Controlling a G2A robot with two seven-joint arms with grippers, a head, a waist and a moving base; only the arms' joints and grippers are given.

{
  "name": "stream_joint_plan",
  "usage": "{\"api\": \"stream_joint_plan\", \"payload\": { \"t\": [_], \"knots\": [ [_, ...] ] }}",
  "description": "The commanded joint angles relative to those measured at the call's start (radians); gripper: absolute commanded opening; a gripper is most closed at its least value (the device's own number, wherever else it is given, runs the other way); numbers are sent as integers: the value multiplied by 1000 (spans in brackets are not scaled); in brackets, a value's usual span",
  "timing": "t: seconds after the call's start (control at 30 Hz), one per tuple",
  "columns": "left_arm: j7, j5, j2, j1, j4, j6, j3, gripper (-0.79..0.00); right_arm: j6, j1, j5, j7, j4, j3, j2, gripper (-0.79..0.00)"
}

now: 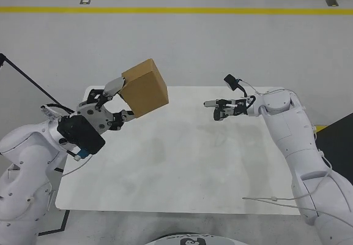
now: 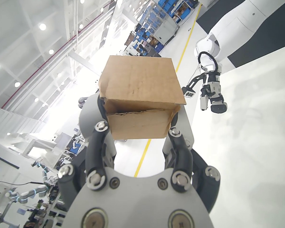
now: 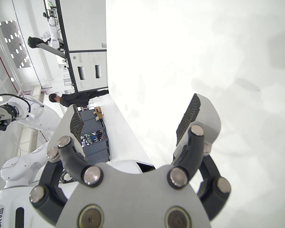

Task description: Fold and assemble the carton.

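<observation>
Left gripper, clamped on the carton, holds it lifted above the far left corner of the white table. Its two fingers press on opposite sides of the box at the end nearest the wrist. The carton is plain brown cardboard, already standing as a cube and tilted in the air, touching nothing but the gripper.

In the left wrist view, the face turned toward the camera is not quite flush. A ragged-edged flap sits slightly recessed beneath the overhanging edge of the panel above it, with a thin dark gap between the two. No loose flaps stick out on the sides seen from above.

The right gripper hovers over the right side of the table, well apart from the carton, with its jaws spread wide and nothing between them.

Judging from this, the folding looks largely done and the work is at the closing stage. The likely next move is to bring the free gripper across to press the recessed flap home, or to set the finished box down on the table. Either calls for a steady hold, since thin cardboard can dent or spring open under uneven pressure.

As for contents, the narrow gap shows only darkness, so it cannot be told whether anything lies inside the carton.
</observation>
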Motion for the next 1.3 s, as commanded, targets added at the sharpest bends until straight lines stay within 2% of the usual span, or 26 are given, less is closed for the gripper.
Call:
{"api": "stream_joint_plan", "payload": {
  "t": [0.0, 0.07, 0.13, 0.23, 0.3, 0.57, 0.63, 0.73, 0.87, 0.93, 1.0, 1.27],
  "knots": [
    [0, 12, 0, 0, 0, 0, 0, -785, 0, 0, 0, 0, 0, 0, 0, 0],
    [-10, -51, -3, 11, 8, 3, 9, -785, 0, 0, 0, 0, 0, 0, 0, 0],
    [-62, -162, -5, 19, 19, -40, 11, -785, 0, 0, 0, 0, 0, 0, 0, 0],
    [-221, -396, -8, 28, 37, -137, 17, -785, 0, 0, 0, 0, 0, 0, 0, 0],
    [-344, -459, -4, 13, 19, -189, 21, -785, 0, 0, 0, 0, 0, 0, 0, 0],
    [-357, -466, -4, 9, 17, -187, 20, -785, 0, 0, 0, 0, 0, 0, 0, 0],
    [-363, -547, -9, 25, 42, -148, 32, -785, 0, 0, 0, 0, 0, 0, 0, 0],
    [-471, -736, -10, 40, 60, -132, 53, -785, 0, 0, 0, 0, 0, 0, 0, 0],
    [-715, -1020, -3, 22, 42, -93, 71, -785, 0, 0, 0, 0, 0, 0, 0, 0],
    [-796, -1107, 2, 5, 32, -82, 76, -785, 0, 0, 0, 0, 0, 0, 0, 0],
    [-875, -1100, 8, -24, -5, -68, 64, -785, 0, 0, 0, 0, 0, 0, 0, 0],
    [-880, -1087, 8, -21, -7, -48, 63, -785, 0, 0, 0, 0, 0, 0, 0, 0]
  ]
}}
